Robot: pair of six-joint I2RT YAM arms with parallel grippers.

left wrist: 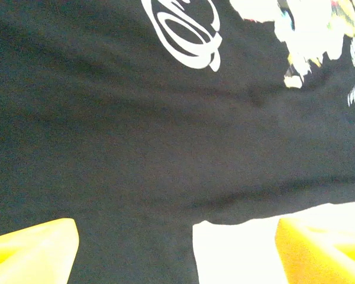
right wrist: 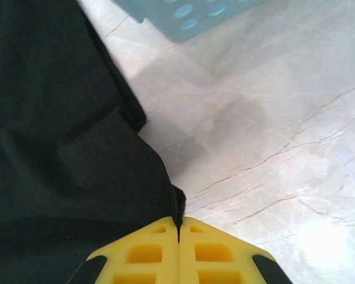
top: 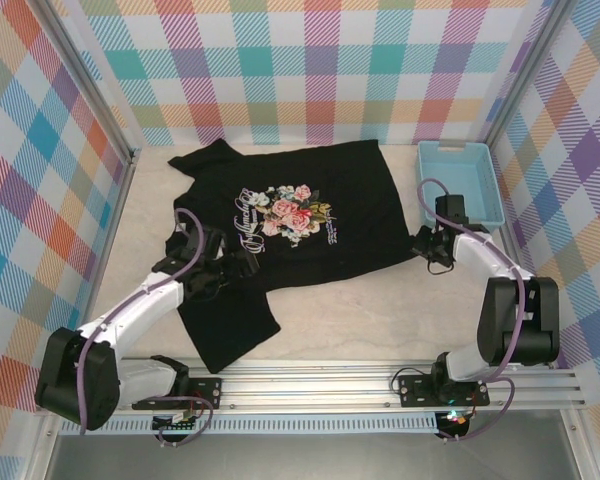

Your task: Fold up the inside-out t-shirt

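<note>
The black t-shirt [top: 330,200] is spread flat across the middle of the pale table [top: 380,320] in the top view, with its flower print [top: 292,212] facing up. One part of the cloth reaches down toward the lower left of the frame. The light-blue basket [top: 460,180] is seen at the upper right, apart from the cloth.

The left gripper [top: 238,266] is held over the shirt's left-centre part, just below the print. In the left wrist view its yellow fingers [left wrist: 29,251] are seen wide apart at the bottom corners, with black cloth and a bright patch of table between them; nothing is gripped.

The right gripper [top: 423,247] is placed at the shirt's right edge. In the right wrist view its fingers [right wrist: 148,254] are pressed together at the bottom centre, and the cloth's edge is pinched in the seam between them.
</note>
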